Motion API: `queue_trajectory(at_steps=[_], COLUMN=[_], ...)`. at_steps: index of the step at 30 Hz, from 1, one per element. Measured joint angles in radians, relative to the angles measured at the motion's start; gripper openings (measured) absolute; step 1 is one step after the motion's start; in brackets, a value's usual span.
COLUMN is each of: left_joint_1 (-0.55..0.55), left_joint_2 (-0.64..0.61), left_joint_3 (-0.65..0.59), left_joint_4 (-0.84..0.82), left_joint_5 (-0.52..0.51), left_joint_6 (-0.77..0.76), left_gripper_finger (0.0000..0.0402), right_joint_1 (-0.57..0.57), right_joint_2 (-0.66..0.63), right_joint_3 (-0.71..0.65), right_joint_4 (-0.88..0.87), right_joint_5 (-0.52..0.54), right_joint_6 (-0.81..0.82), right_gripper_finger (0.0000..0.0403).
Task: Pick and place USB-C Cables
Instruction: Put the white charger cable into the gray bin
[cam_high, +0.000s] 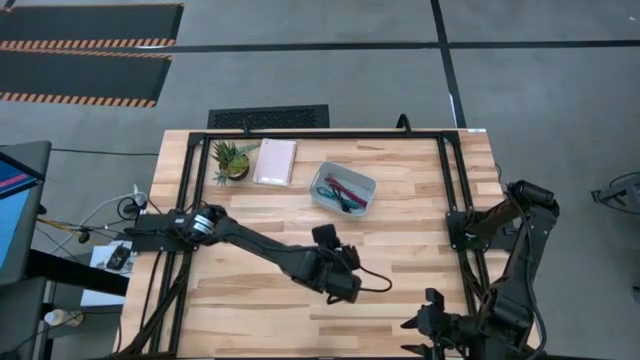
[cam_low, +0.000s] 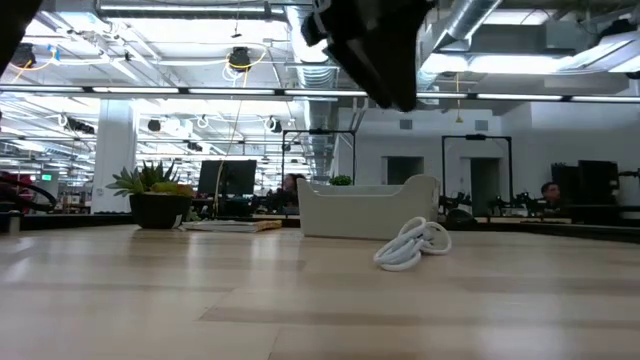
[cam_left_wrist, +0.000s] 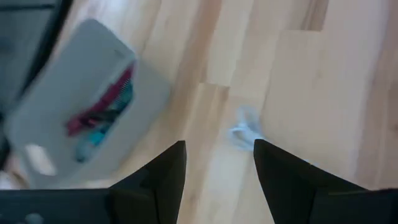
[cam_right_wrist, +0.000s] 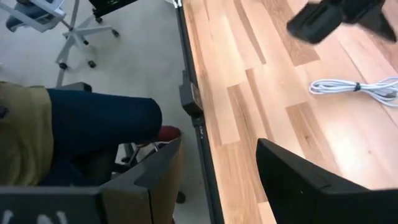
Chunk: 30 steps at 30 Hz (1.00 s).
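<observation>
We see the left gripper (cam_left_wrist: 219, 163) with fingers parted and holding nothing, poised above the coiled white USB-C cable (cam_left_wrist: 246, 132), which lies on the light wooden table (cam_high: 420, 225) just ahead of its fingertips. Beyond it to one side, the light grey plastic tray (cam_high: 368, 185) holds the maroon-pink cable (cam_left_wrist: 102, 102) and teal cable (cam_left_wrist: 99, 129). The right gripper (cam_right_wrist: 217, 168) waits open and empty at the table's near right edge.

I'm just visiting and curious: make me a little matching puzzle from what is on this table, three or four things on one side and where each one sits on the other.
Things:
1. white cable
2. maroon-pink cable
3. small green plant
4. right gripper

Places:
A. inside the light grey tray
B. beside the pale pink notebook
C. loose on the bare wood, below the left gripper
D. at the table's near edge, off to the right side

Pairs: 1-C, 2-A, 3-B, 4-D
</observation>
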Motion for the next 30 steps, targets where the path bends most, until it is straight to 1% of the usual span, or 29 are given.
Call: queue_trajectory(at_steps=[3,7,9,14,16,19,22,24,28,30], left_joint_1=[-0.02,-0.047,-0.057,-0.063,-0.063,-0.062,-0.053,-0.044,-0.023,-0.017], left_joint_2=[0.005,0.007,0.007,0.007,0.007,0.007,0.003,-0.004,-0.004,-0.004], left_joint_3=[-0.069,-0.197,-0.264,-0.384,-0.434,-0.497,-0.56,-0.598,-0.626,-0.633], left_joint_4=[0.102,0.26,0.334,0.485,0.578,0.657,0.709,0.758,0.79,0.787], left_joint_5=[-0.014,-0.075,-0.097,-0.099,-0.076,-0.065,-0.056,-0.033,0.036,0.073], left_joint_6=[-0.098,-0.212,-0.234,-0.249,-0.244,-0.225,-0.28,-0.287,-0.282,-0.283], left_gripper_finger=[0.018,0.018,0.018,0.018,0.018,0.018,0.018,0.018,0.0179,0.0169], right_joint_1=[0.003,0.011,0.015,0.015,0.015,0.015,0.015,0.015,0.011,0.011], right_joint_2=[0.0,0.0,0.0,0.0,0.0,0.0,0.0,0.0,0.0,0.0], right_joint_3=[0.0,0.0,0.0,0.0,0.0,0.0,0.0,0.0,0.0,0.0], right_joint_4=[0.003,0.014,0.013,0.013,0.012,0.011,0.013,0.013,0.013,0.012], right_joint_5=[0.001,0.001,0.001,0.001,0.002,0.014,0.026,0.027,0.047,0.057], right_joint_6=[0.002,0.003,0.002,0.002,0.003,0.002,0.003,0.003,0.002,0.002], right_gripper_finger=[0.023,0.023,0.023,0.023,0.023,0.023,0.023,0.023,0.023,0.023])
